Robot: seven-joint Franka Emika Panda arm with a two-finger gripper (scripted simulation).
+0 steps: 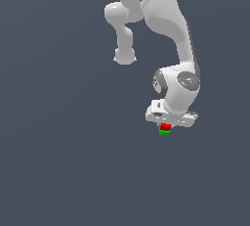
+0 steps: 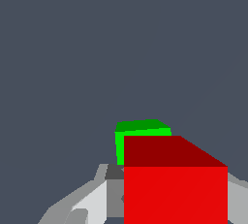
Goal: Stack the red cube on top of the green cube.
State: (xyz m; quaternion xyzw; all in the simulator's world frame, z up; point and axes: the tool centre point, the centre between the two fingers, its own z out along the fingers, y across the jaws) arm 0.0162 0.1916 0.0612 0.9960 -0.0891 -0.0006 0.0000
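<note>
The red cube point(image 1: 165, 126) sits between the fingers of my white gripper point(image 1: 166, 124), which is shut on it. In the exterior view it is directly above the green cube point(image 1: 164, 132), which rests on the grey floor; whether the two touch I cannot tell. The wrist view has the red cube point(image 2: 174, 189) large and close, with a grey finger point(image 2: 92, 201) against its side and the other finger at the frame's edge. Part of the green cube point(image 2: 141, 130) peeks out from behind the red one.
The arm's white links point(image 1: 171, 19) rise above the hand toward the top of the exterior view. A plain dark grey floor point(image 1: 63, 161) lies all around the cubes.
</note>
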